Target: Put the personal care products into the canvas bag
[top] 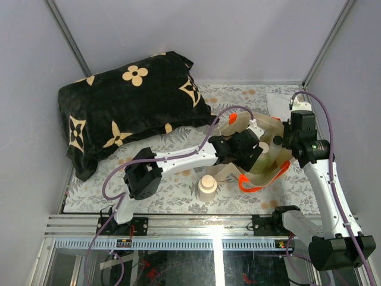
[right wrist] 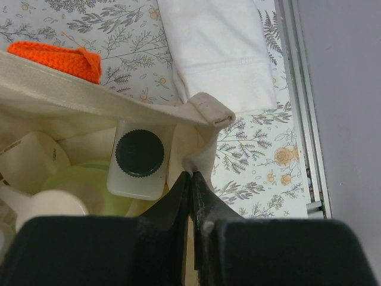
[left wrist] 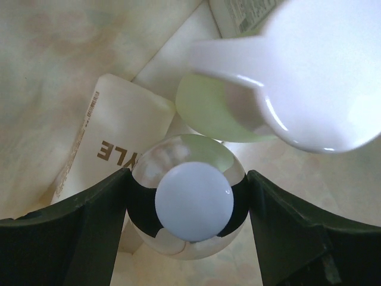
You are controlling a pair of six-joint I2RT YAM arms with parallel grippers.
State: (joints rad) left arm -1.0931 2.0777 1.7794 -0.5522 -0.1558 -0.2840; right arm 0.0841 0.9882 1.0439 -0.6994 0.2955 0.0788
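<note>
canvas bag [right wrist: 71, 98] — matt woven cloth | clear round bottle [left wrist: 193, 202] — glossy, smooth

left arm [top: 184, 159] extended right, fingers [left wrist: 77, 238] part-spread | right arm [top: 324, 185] raised, fingers [right wrist: 174, 208] pressed together

One tote [top: 262, 171], one blanket [top: 131, 113], one white cloth [right wrist: 214, 53], two cream bottles [top: 208, 185] [right wrist: 30, 161], one dark-capped bottle [right wrist: 140, 158], one green bottle [left wrist: 205, 113], one clear bottle [left wrist: 193, 205]

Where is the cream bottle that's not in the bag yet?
Top view: the cream bottle stands on the table, just left of the orange handle of the canvas bag.
</note>
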